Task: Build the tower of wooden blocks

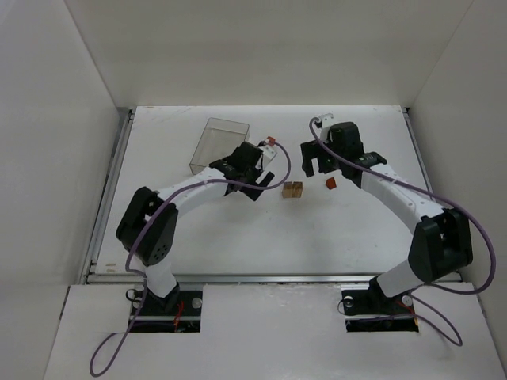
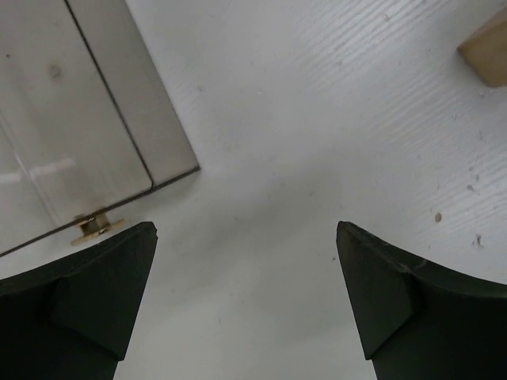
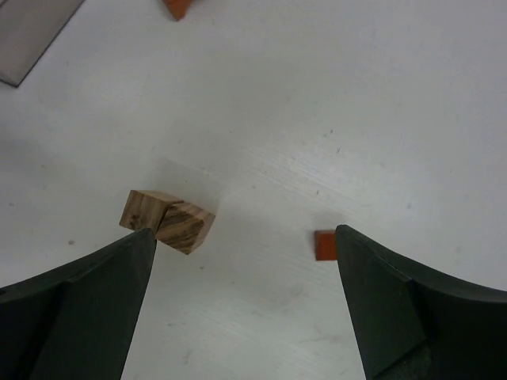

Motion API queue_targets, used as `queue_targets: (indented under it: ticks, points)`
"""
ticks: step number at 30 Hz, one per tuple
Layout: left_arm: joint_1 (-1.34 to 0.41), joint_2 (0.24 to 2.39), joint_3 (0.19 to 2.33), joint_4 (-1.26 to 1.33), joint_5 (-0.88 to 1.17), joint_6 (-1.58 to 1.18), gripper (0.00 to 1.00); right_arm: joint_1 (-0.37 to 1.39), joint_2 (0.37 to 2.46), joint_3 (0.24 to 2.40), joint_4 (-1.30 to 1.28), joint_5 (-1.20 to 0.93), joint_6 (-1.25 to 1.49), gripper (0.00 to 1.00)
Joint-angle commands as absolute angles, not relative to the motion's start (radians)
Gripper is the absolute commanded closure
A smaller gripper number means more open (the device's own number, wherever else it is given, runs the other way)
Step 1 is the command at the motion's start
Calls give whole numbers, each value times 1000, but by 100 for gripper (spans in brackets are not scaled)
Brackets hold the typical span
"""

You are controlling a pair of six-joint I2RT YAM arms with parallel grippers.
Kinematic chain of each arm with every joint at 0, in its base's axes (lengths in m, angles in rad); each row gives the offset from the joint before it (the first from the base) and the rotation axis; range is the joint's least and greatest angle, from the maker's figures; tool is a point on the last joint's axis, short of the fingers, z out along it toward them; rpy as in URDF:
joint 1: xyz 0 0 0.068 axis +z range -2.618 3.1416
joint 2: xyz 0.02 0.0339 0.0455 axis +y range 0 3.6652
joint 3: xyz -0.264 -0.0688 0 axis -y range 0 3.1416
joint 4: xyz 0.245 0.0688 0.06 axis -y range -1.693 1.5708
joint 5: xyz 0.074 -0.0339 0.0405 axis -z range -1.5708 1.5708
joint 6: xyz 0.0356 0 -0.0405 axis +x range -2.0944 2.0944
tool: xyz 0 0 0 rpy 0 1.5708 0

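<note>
Blocks (image 3: pixel 167 220) ahead of right end effector (image 3: pixel 245 231), untouched

The right tool (image 3: pixel 245 237) has its jaws spread wide, with bare desk (image 3: pixel 380 95) between them and nothing gripped. Two tan blocks (image 3: pixel 168 220), touching each other, sit right at the tip of the finger on the left of its wrist view. A small red piece (image 3: pixel 324 245) lies just inside the opposite finger. Ahead of this tool the desk is open as far as an orange piece (image 3: pixel 177 8) and a corner of the clear box (image 3: pixel 28 32), ahead to the left. The left tool (image 2: pixel 245 229), jaws equally wide, has bare desk between and ahead of them. The box stands ahead to its left, and a tan block (image 2: pixel 487 51) lies far ahead to its right.
</note>
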State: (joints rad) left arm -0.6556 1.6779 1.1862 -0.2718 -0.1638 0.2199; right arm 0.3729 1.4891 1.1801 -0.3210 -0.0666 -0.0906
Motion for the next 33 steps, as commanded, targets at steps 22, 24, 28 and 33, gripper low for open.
queue_targets:
  ticks: [22,24,28,33]
  points:
    - [-701,1954,1422,-222,-115,91,5,262,1624,1057,-350,75,436,0]
    - [-701,1954,1422,-222,-115,91,5,262,1634,1048,-359,87,436,0]
    - [-710,1965,1431,-222,-115,91,5,273,1652,1048,-359,78,436,0]
    - [-710,1987,1459,-213,-106,91,5,316,1692,1071,-359,91,436,0]
